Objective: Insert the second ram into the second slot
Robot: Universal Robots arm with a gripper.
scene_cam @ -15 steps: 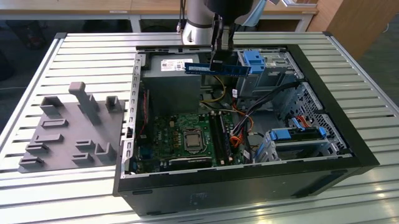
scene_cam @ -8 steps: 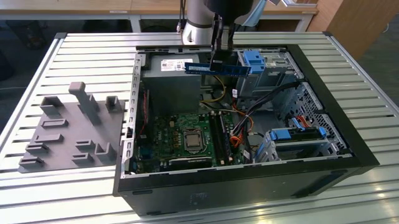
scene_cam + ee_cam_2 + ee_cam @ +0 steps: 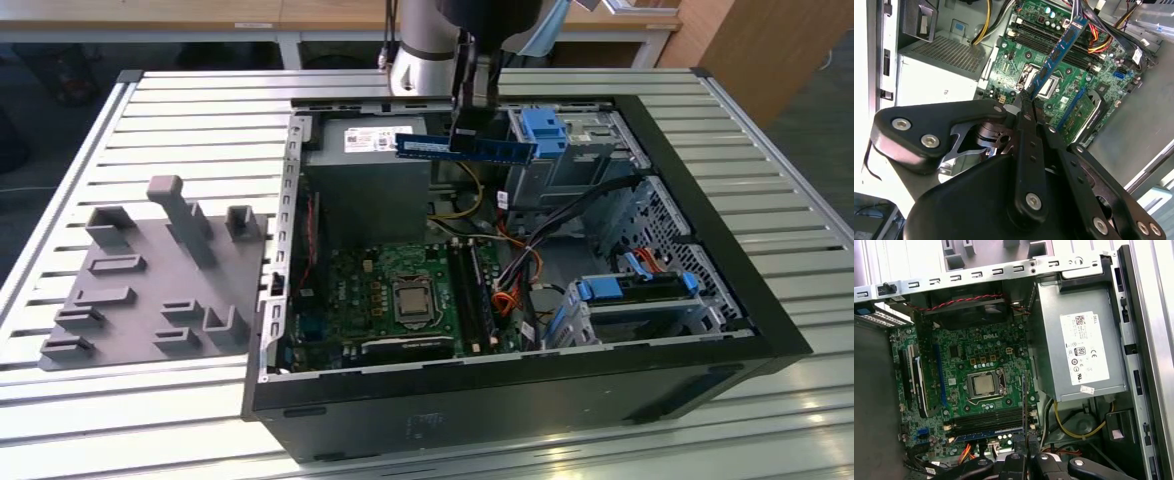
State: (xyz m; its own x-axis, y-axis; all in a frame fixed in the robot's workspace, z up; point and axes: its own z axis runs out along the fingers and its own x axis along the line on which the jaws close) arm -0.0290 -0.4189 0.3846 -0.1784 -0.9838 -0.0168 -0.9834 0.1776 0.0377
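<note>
In the exterior view my gripper [image 3: 467, 138] is shut on the second ram [image 3: 501, 150], a thin blue stick held level and high above the open computer case, near the power supply. The second wrist view shows the stick [image 3: 1060, 52] reaching out from the gripper [image 3: 1025, 102] over the motherboard. Seen edge-on in the first wrist view, the stick [image 3: 1024, 400] hangs over the memory slots [image 3: 986, 421]. One of those slots holds a blue stick [image 3: 989, 432]. In the exterior view the slots [image 3: 469, 290] run beside the processor socket [image 3: 407, 300], well below the gripper.
The open black case [image 3: 694, 330] lies on a slatted metal table [image 3: 200, 110]. Inside are the grey power supply [image 3: 367, 175], blue drive-bay latches [image 3: 541, 125], a drive cage [image 3: 641, 290] and loose cables [image 3: 534, 255]. A grey holder fixture [image 3: 147, 280] sits at the exterior view's left.
</note>
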